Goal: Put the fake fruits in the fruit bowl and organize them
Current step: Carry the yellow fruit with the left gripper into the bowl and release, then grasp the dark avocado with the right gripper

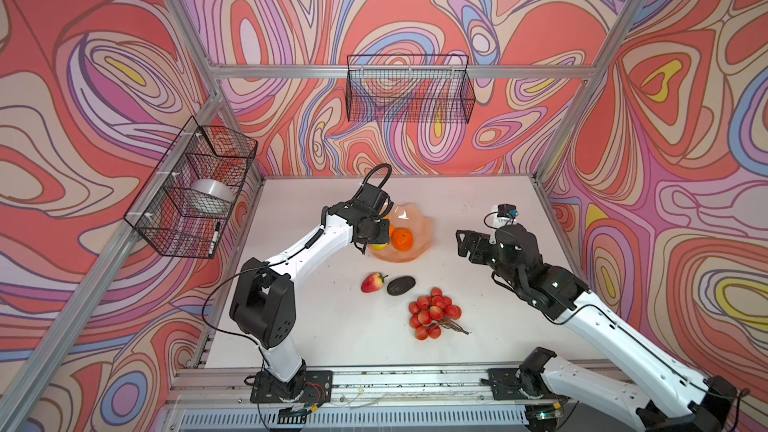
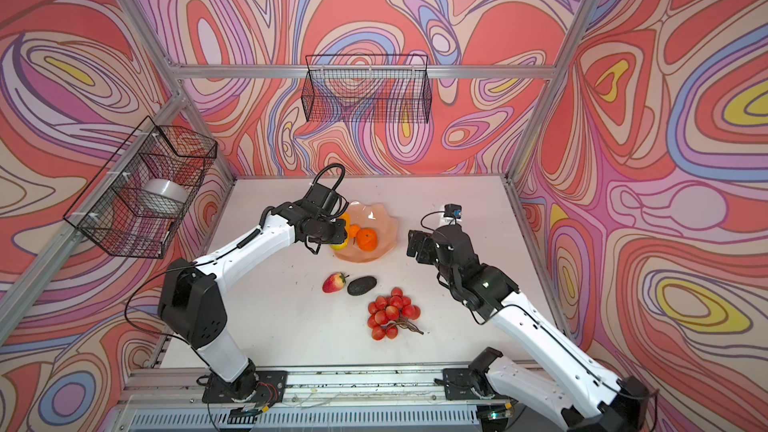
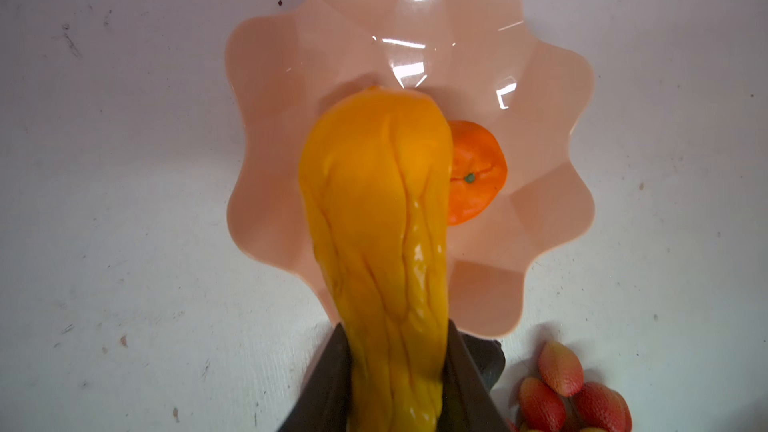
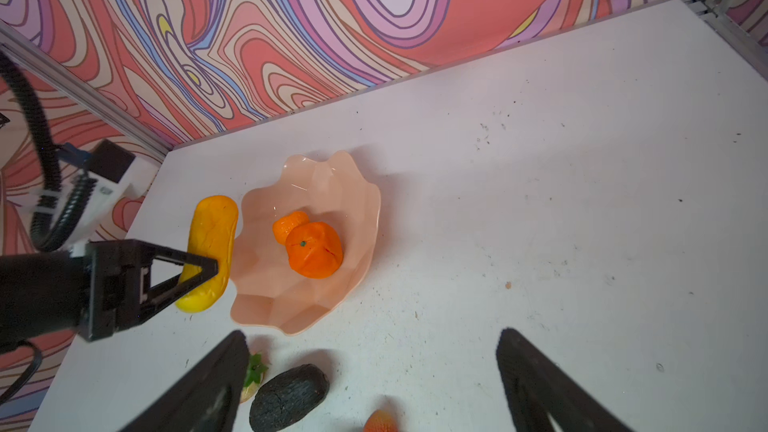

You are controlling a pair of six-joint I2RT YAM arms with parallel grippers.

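Both top views show six fake fruits: two oranges, one yellow gourd, one strawberry, one avocado and one bunch of grapes. There are two black wire baskets and one bowl.

Going from left to right: the wire basket on the left wall [image 1: 195, 197] holds a white roll and a marker. The left gripper [image 4: 208, 272] is opening around the yellow gourd [image 3: 374, 222]. The gourd is long, bumpy and shiny, and it hangs over the left edge of the fruit bowl [image 1: 419, 222]. The bowl is peach-pink and shiny with a wavy rim. Two fruits lie in it: the big orange [image 4: 314, 249] with a green dot on top, and the small orange [image 4: 289, 224] touching it.

On the table in front of the bowl lie the red strawberry [image 1: 372, 282] and, just beside it, the dark avocado [image 1: 401, 285]. The red grapes [image 1: 434, 312] on a brown stem lie near them, closer to the front.

The other wire basket [image 1: 409, 89] hangs on the back wall.

The right gripper [image 1: 467, 245] is spread wide with nothing in it, right of the bowl.
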